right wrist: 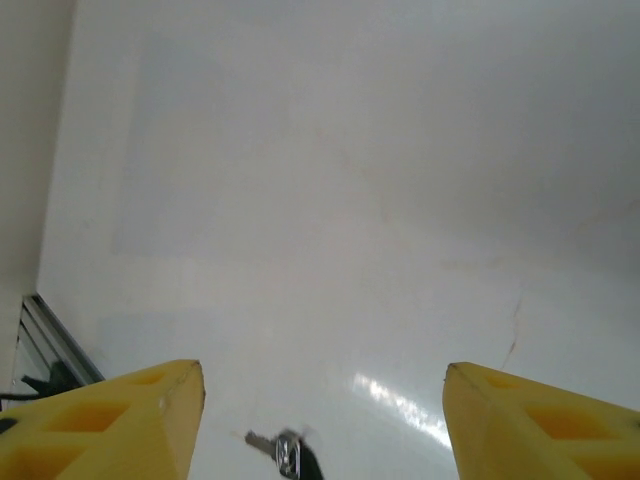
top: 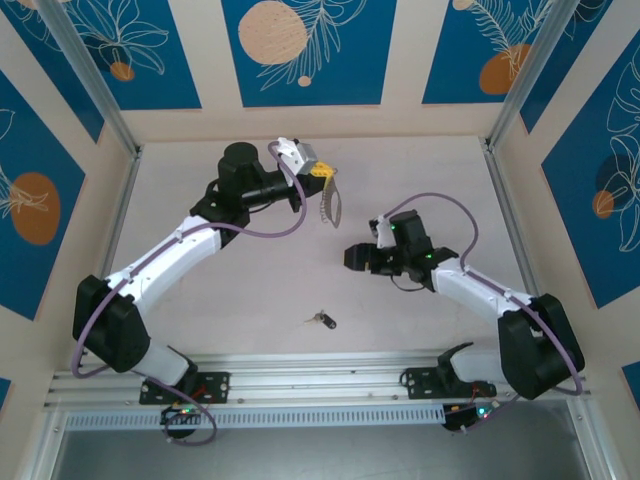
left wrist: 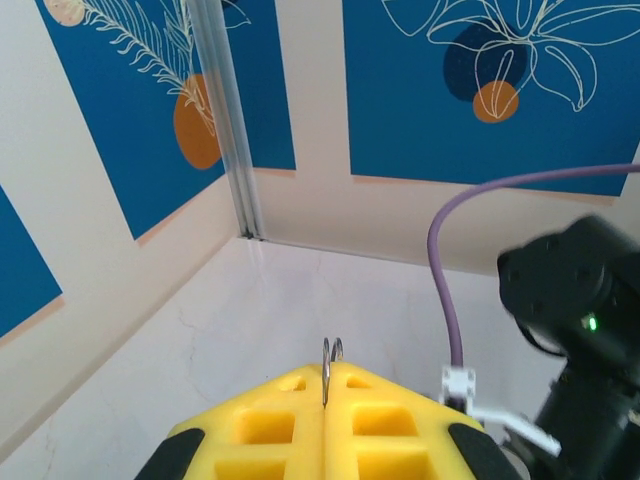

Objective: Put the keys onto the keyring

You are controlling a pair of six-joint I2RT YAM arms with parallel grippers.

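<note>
The keyring [top: 331,206], a grey oval loop with a silvery fringe, hangs above the far middle of the table. My left gripper [top: 324,176] is shut on its top. In the left wrist view a thin wire edge of the keyring [left wrist: 333,352] pokes out between the closed yellow fingers of the left gripper [left wrist: 327,372]. A small silvery key [top: 323,320] with a black head lies flat on the table near the front rail. My right gripper [top: 352,257] hovers to the right of the keyring, open. In the right wrist view the key [right wrist: 287,455] lies low between the spread fingers of the right gripper [right wrist: 322,385], with nothing held.
The right arm's black wrist [left wrist: 580,320] and purple cable [left wrist: 450,280] stand close to the right of the left gripper. The white tabletop [top: 240,270] is walled on three sides by blue-patterned panels. A metal rail [top: 320,365] runs along the near edge.
</note>
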